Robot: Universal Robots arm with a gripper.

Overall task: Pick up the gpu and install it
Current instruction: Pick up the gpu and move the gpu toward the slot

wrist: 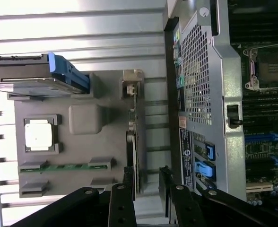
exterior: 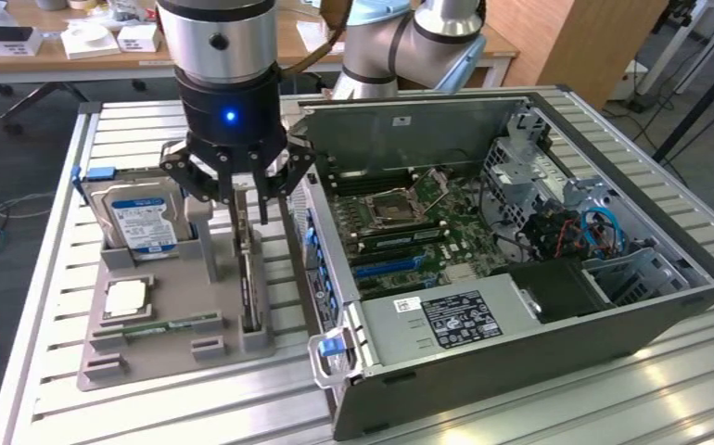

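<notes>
The gpu (exterior: 253,287) stands on edge in a slot of the grey fixture tray (exterior: 172,278), a thin dark board with its silver bracket at the far end. My gripper (exterior: 248,209) hangs directly over it, open, with its fingers reaching down on either side of the card's upper edge. In the wrist view the gpu (wrist: 135,142) runs edge-on between the two black fingertips (wrist: 128,182) of the gripper (wrist: 146,182). The card sits closer to one finger, with a gap to the other.
On the tray (wrist: 82,120) are a hard drive with blue label (exterior: 145,218), a CPU (exterior: 126,298) and a green memory stick (exterior: 165,326). The open computer case (exterior: 493,250) lies on the exterior view's right, motherboard with blue slot (exterior: 388,266) exposed. Its perforated wall (wrist: 195,75) is close by.
</notes>
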